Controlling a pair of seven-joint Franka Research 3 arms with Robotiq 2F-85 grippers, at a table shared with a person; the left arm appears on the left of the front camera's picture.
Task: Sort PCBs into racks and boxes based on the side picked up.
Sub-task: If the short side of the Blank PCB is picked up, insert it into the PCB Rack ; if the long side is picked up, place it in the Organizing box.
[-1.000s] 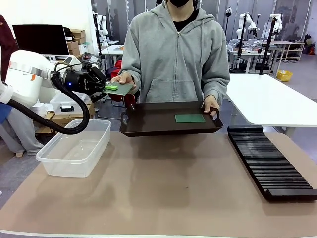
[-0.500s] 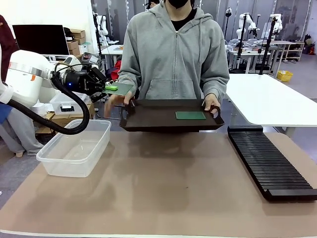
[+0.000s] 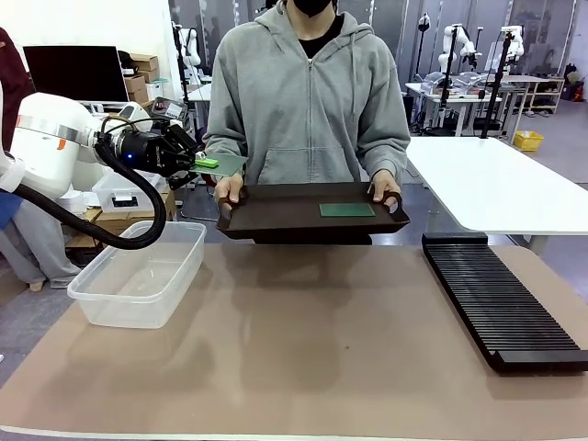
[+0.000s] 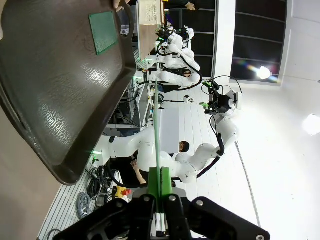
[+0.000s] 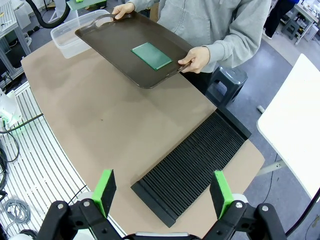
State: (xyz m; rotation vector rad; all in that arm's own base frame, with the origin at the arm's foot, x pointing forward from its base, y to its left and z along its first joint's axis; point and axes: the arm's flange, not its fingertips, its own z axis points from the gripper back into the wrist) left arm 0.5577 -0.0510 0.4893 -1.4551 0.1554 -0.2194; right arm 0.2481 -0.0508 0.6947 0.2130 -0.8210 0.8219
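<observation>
From the left wrist, the held PCB point(image 4: 156, 125) is seen edge-on as a thin green line, pinched by the jaws of the left gripper point(image 4: 161, 182). From the front its flat face is shown, just beside the left end of the tray point(image 3: 266, 219). The jaws of the right gripper point(image 5: 164, 194) are seen spread, high over the black slotted rack point(image 5: 195, 167). A second PCB point(image 3: 347, 209), green, lies on the tray, which is held by a person point(image 3: 308, 101) above the brown counter point(image 3: 322, 349). White tables are seen behind.

One green PCB point(image 3: 223, 164) is held level in the air at ten o'clock. A second green PCB point(image 3: 347, 209) is laid flat on a dark tray point(image 3: 276, 213) at twelve. The black slotted rack point(image 3: 501, 308) is set lengthwise at four o'clock, and the clear lidless tub point(image 3: 119, 308) at eight.
</observation>
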